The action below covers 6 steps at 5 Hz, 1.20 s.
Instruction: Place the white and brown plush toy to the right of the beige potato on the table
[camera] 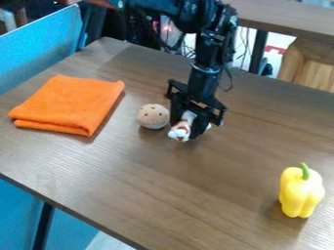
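The black gripper [185, 126] hangs down over the middle of the table, low near its surface. Between its fingers is a small white toy [180, 130] with reddish-brown markings, and the gripper is shut on it. Just to the left of the gripper sits a round beige object [153, 116] with dark spots. An orange folded cloth [69, 103] lies farther left. At the right front stands a yellow bell pepper [301, 192] with a green stem.
The brown wooden table [163, 180] has its front edge running from the left down to the bottom. Blue panels [46, 44] stand beyond its left side. Another wooden surface [287, 17] and cables are behind it.
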### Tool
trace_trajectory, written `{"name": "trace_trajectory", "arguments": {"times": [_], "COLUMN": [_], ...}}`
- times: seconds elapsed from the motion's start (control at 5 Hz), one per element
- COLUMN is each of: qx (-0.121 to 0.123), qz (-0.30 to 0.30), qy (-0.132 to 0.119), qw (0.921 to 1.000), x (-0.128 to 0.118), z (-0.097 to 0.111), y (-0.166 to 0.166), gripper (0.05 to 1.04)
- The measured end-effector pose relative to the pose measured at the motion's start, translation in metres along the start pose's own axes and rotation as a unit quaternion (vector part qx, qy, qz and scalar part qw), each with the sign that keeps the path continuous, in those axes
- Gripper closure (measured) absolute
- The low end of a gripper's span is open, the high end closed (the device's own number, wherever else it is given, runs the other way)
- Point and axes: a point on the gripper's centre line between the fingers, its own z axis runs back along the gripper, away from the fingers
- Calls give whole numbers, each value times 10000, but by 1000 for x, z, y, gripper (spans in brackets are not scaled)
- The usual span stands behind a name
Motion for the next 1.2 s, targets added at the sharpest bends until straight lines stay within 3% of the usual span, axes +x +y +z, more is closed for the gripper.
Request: {"name": "trace_trajectory", "arguments": {"times": [0.2,0.4,0.6,0.8,1.0,1.2], "qx": [-293,-517,-725,-876,-1050,-1225], "qz": [-107,-178,-165,-74,-94,-299], "qy": [73,-53,-217,-356,-631,-1006], "qw": [9995,9985,9970,9955,9924,9869], "x": [4,8,6,-1,-15,-35], "z": [-2,-2,5,6,21,53], "y": [4,-1,-7,-15,-19,-25], "gripper": [412,129,73,78,81,82]}}
